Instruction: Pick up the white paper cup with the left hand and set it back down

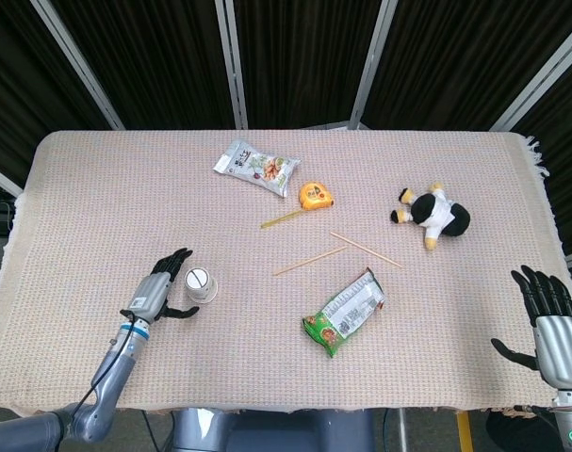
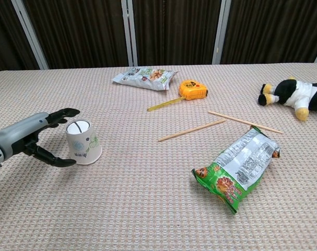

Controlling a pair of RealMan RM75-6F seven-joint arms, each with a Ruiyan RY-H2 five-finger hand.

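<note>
The white paper cup (image 1: 200, 282) with a blue flower print stands on the table with its wide end down (image 2: 83, 141), at the front left. My left hand (image 1: 158, 294) lies just to the left of it, fingers spread and curved round the cup's side without gripping it (image 2: 38, 137). A small gap shows between the fingertips and the cup. My right hand (image 1: 547, 322) hovers with fingers spread and nothing in it off the table's front right corner, seen only in the head view.
A green snack bag (image 2: 237, 167) lies front centre, with two chopsticks (image 2: 191, 130) beyond it. An orange tape measure (image 2: 192, 89) and a white snack bag (image 2: 143, 77) sit further back. A plush toy (image 2: 291, 97) lies at the right.
</note>
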